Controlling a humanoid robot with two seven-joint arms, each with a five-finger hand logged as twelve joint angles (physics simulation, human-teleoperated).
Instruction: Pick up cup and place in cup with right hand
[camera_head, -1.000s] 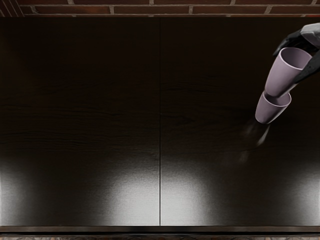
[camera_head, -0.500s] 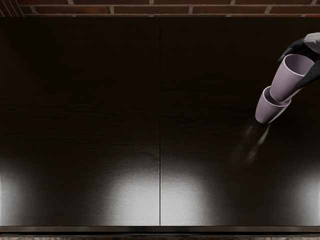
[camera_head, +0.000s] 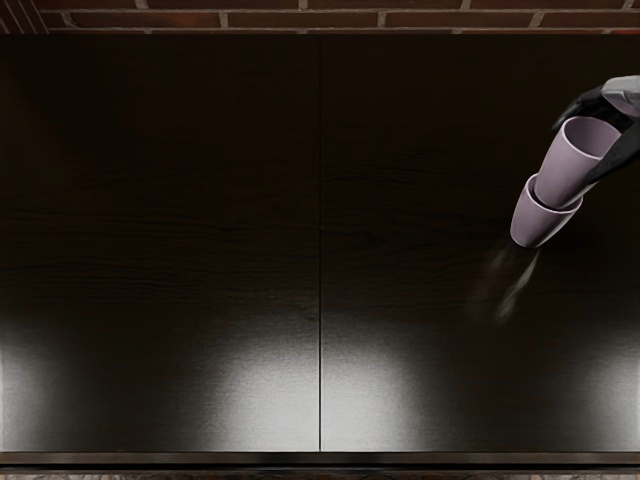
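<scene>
Right hand (camera_head: 603, 125), upper right of frame, gripping upper cup (camera_head: 568, 165), its base inside lower cup (camera_head: 540, 222).

Dark brown wood-grain table (camera_head: 160, 200), thin seam down centre; pale glare patches low in frame. Red-brown brick surface with grey mortar (camera_head: 300, 18) along top edge. Mottled reddish strip (camera_head: 200, 476) at bottom edge.

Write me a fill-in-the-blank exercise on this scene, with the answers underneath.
The picture shows ____ cups in all.
The ____ hand holds the upper cup.
The upper cup's base is hidden ____ the lower cup.

Missing words: two; right; inside.
</scene>
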